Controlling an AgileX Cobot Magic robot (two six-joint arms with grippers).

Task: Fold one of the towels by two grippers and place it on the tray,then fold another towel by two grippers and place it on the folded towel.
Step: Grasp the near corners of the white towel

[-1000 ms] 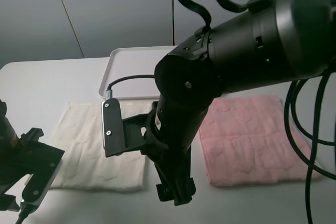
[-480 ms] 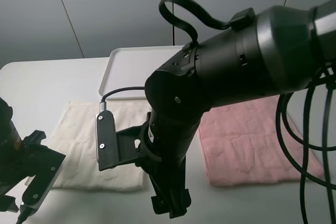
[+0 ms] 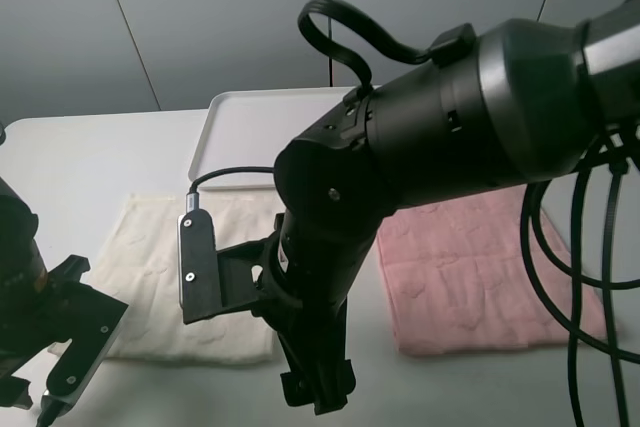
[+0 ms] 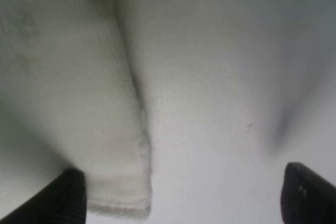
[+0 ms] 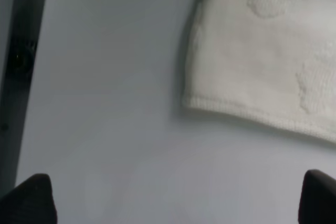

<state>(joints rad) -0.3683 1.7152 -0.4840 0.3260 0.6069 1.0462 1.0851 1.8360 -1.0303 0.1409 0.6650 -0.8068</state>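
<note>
While our left claw and right claw hang spread and empty by the near corners of the cream towel, we risk a shallow pinch dropping one corner mid-fold.

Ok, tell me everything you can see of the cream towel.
The cream towel is off-white terry cloth, roughly square, with a faint raised pattern and a stitched hem. It lies flat and unfolded on the white table, in front of the tray and left of the pink towel. The right arm hides part of it in the high view. Nothing grips it.
</note>
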